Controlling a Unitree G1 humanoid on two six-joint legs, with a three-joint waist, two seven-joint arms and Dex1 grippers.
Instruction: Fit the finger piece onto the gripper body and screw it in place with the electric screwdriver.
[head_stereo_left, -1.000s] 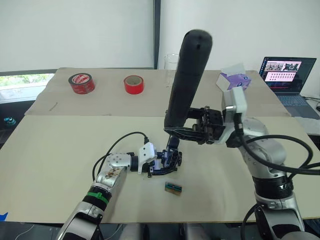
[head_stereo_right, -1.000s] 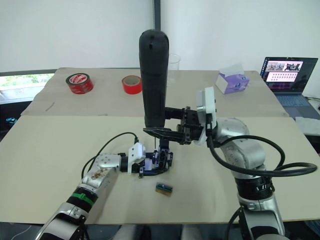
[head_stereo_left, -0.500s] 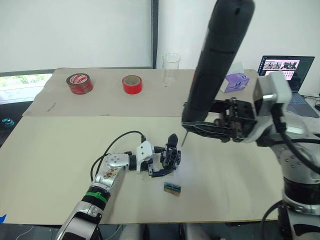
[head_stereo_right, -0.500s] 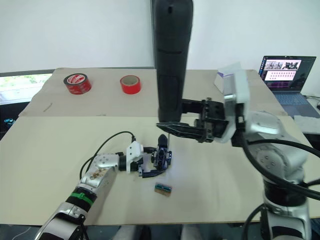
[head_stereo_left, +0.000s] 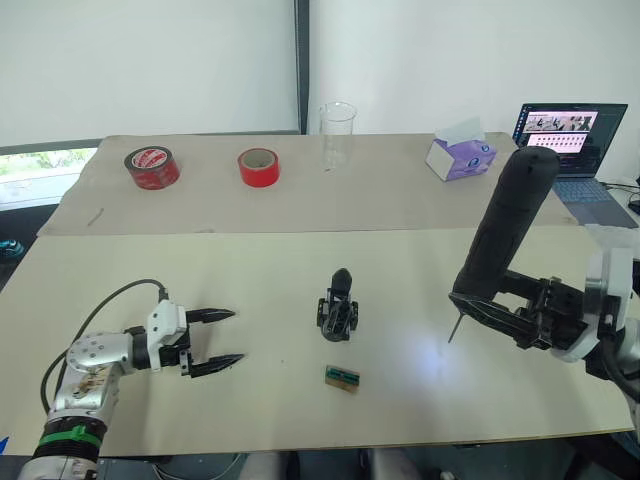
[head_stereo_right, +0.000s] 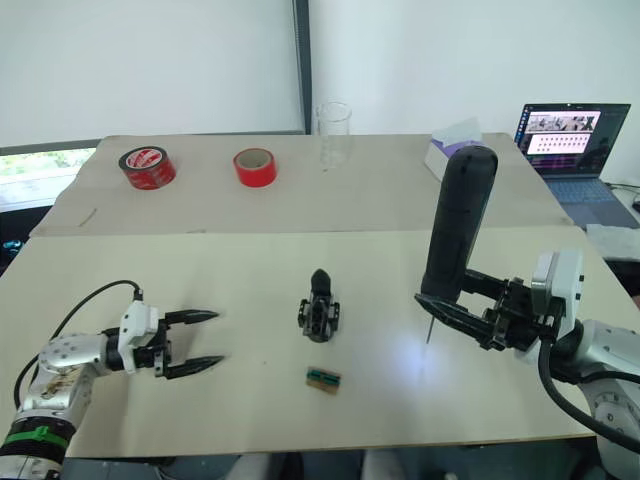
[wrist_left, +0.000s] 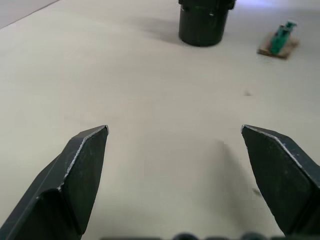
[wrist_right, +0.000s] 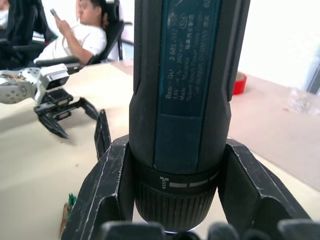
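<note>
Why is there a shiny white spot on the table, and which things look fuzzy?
Eye views: light glares off the table beside the electric screwdriver. Left wrist view: the gripper body is slightly soft. Right wrist view: the screwdriver's label is sharp; the background person is blurred.

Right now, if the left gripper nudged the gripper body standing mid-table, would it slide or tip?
The gripper body stands upright on a narrow round base with its finger pointing up, so a high push would probably tip it. It looks like rigid plastic, likely light, so a low push would probably slide it across the smooth table.

gripper body (head_stereo_left: 339, 306) mid-table, left gripper (head_stereo_left: 222, 339) leftward, electric screwdriver (head_stereo_left: 506, 232) rightward
</note>
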